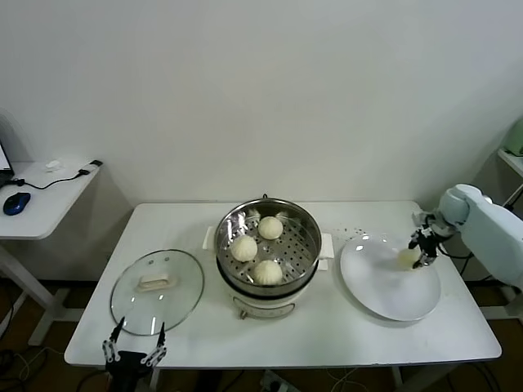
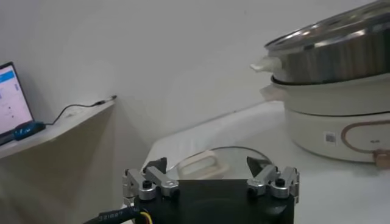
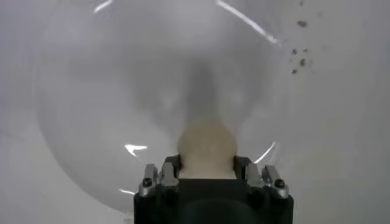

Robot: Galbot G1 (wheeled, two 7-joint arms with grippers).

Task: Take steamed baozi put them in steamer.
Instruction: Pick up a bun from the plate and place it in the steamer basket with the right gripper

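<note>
Left gripper open at table edge near glass lid; right gripper clasping baozi over plate.

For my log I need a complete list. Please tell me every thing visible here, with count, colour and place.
baozi in steamer: three, cream-white, on the perforated tray
baozi on plate: one, cream, between the right gripper's fingers
steamer: one, steel on cream base, table centre
plate: one, white, right of steamer
glass lid: one, clear, left of steamer
table: one, white
side desk: one, white, far left, with blue mouse
left gripper: open, at front table edge
right gripper: over the plate
</note>
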